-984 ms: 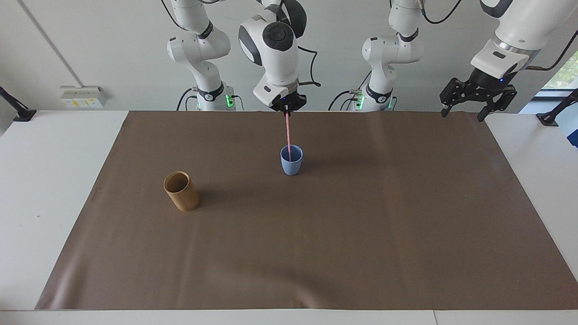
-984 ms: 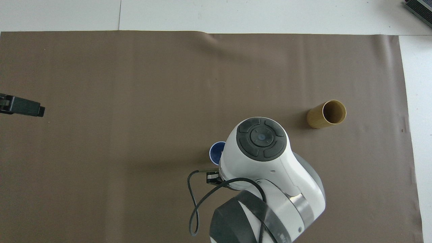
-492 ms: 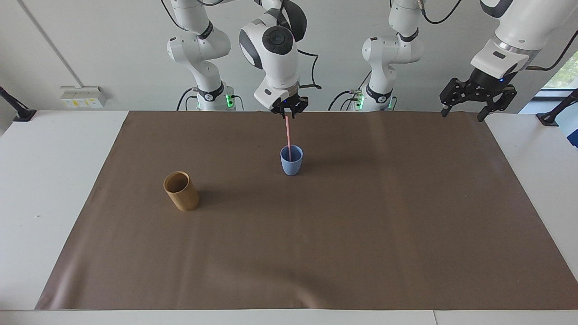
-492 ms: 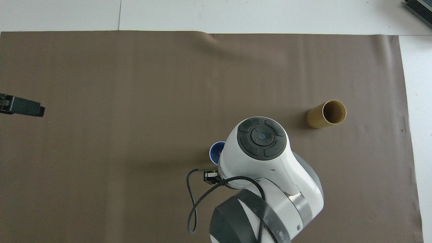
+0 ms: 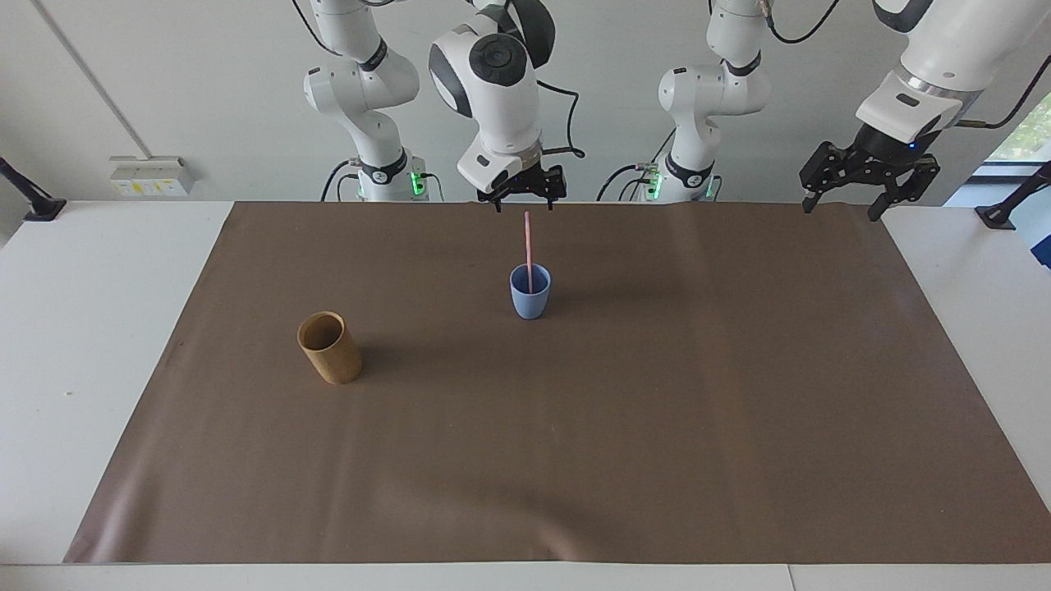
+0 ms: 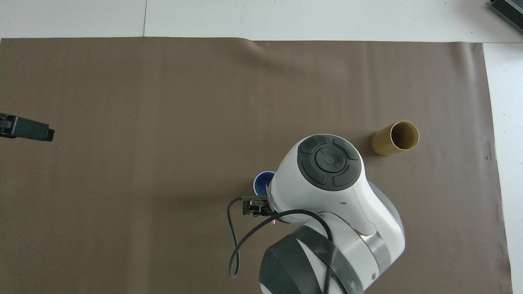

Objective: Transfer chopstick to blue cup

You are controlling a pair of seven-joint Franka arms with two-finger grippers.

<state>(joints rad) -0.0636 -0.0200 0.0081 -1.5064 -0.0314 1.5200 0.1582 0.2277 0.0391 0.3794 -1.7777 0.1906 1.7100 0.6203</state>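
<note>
Since a second ago your right gripper (image 5: 523, 195) released the chopstick (image 5: 528, 250); it stood in the blue cup (image 5: 530, 300). Fingers spread, left gripper (image 5: 844, 199) waited spread. Next, I judged: retreat upward.

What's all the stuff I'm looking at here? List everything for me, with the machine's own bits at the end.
chopstick: one, pink, standing in the blue cup, held by nothing.
blue cup: one, light blue, upright on the mat, nearer the robots than the tan cup.
tan cup: one, wooden brown, on the mat toward the right arm's end of the table.
mat: one, brown, covering most of the table.
table: one, white, showing around the mat.
right gripper: one, black, open, just over the chopstick's top.
left gripper: one, black, open, waiting over the mat's corner at the left arm's end.
</note>
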